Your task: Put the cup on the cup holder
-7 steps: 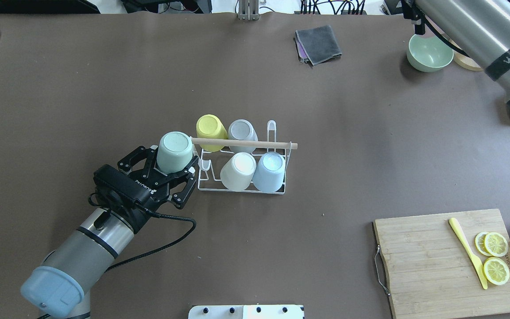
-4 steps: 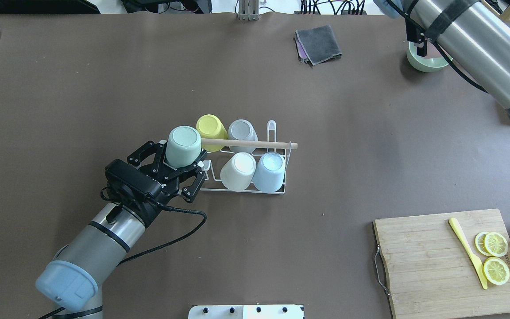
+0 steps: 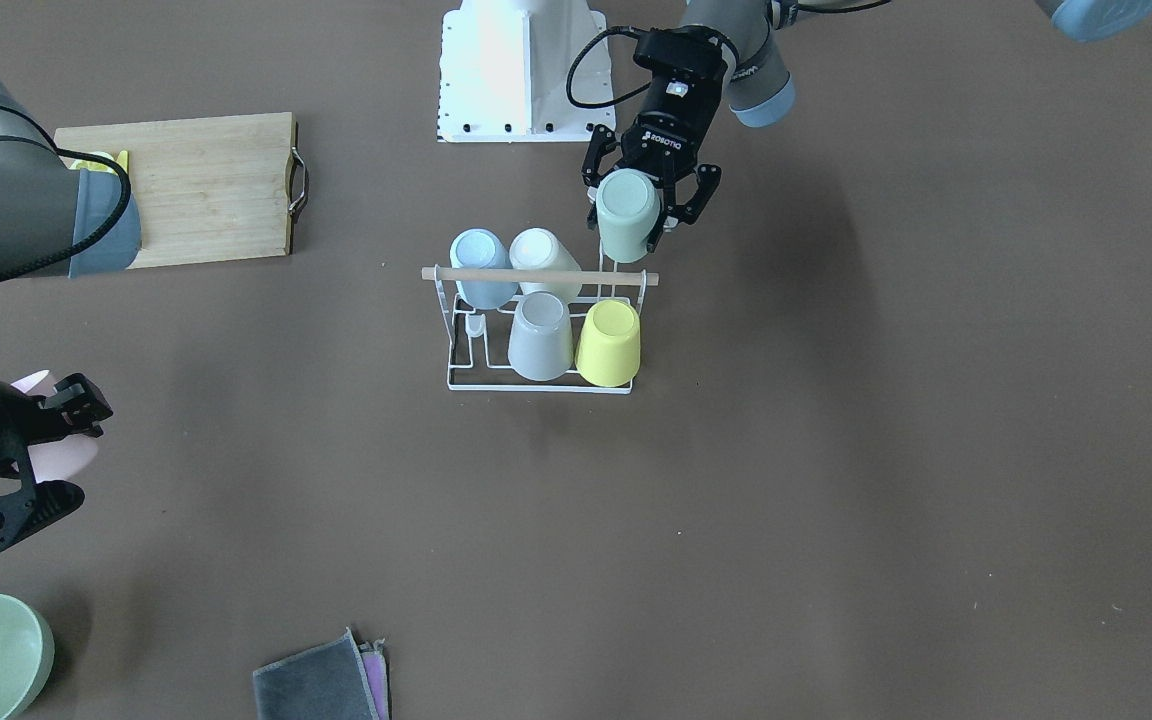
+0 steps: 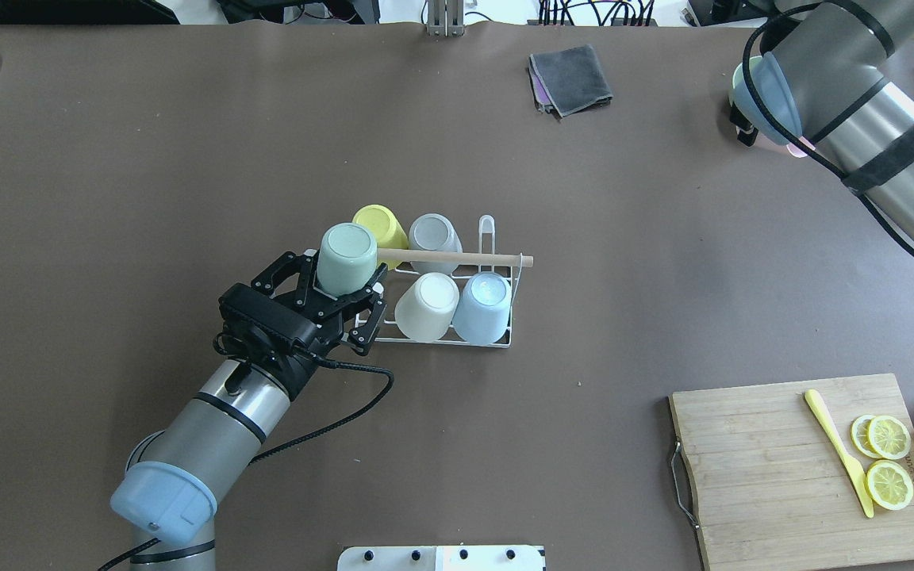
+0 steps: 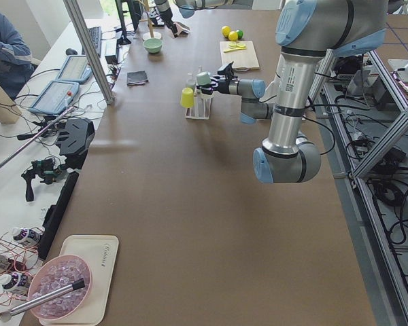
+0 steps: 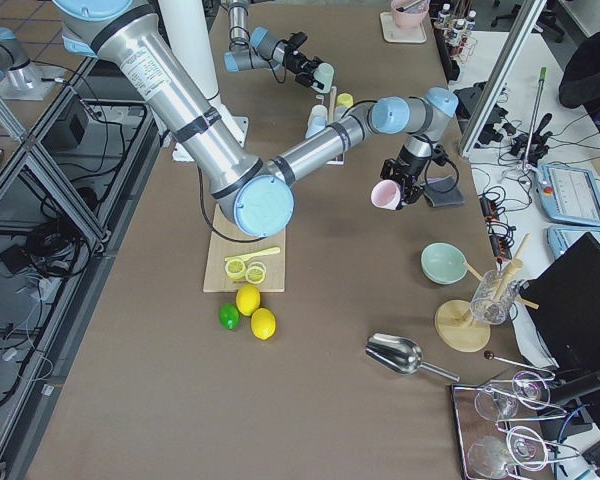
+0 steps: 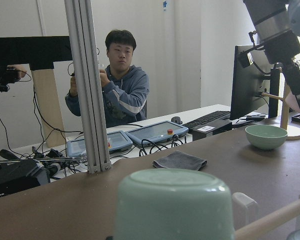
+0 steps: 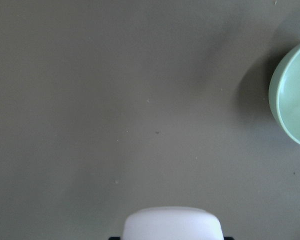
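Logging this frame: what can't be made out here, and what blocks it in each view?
- Whether the green cup is seated on the cup holder: in the overhead and front-facing views, the cup and the left gripper cover what lies beneath.
- The right gripper: in the overhead view, its own arm mostly hides it.
- The pink cup: in the right wrist view, it is cut off by the bottom edge.

Inverted mint cup at end of cup holder.

Pink cup mostly hidden behind right arm; bowl cut off.
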`<state>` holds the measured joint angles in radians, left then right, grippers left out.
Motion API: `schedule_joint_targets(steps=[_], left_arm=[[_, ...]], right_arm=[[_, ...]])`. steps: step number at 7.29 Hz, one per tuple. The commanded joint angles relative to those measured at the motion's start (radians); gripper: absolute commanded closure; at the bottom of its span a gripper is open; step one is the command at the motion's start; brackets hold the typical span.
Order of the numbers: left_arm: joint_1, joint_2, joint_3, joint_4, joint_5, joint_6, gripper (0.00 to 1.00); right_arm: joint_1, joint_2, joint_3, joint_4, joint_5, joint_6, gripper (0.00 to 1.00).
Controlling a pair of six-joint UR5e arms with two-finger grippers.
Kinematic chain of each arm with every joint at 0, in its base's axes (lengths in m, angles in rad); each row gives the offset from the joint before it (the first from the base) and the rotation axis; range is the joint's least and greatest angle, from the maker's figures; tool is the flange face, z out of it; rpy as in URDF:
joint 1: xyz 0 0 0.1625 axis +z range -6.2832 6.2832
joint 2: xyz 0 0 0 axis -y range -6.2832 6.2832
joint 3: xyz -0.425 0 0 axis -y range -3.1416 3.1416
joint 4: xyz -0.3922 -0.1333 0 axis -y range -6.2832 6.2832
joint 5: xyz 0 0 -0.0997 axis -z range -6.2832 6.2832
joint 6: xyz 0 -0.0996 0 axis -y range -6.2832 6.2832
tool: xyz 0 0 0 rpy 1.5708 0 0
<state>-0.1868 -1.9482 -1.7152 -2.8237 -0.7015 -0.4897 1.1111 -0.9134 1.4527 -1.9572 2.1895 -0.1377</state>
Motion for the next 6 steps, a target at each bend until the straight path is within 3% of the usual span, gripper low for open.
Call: schedule_joint_targets(steps=[1, 4, 6], left_arm=[[0.001, -0.014, 0.031, 0.006, 0.016, -0.026, 0.97], [0.007, -0.043, 0.068, 0.007, 0.025, -0.047, 0.95], [0.015, -0.043, 0.068, 0.016, 0.046, -0.09, 0.95]], right_arm=[[-0.002, -0.089, 0.052, 0.236, 0.036, 0.046, 1.0], [-0.004, -0.111, 0.052, 0.612, 0.047, 0.227, 1.0], [-0.011, -0.148, 0.049, 0.923, 0.053, 0.345, 1.0]])
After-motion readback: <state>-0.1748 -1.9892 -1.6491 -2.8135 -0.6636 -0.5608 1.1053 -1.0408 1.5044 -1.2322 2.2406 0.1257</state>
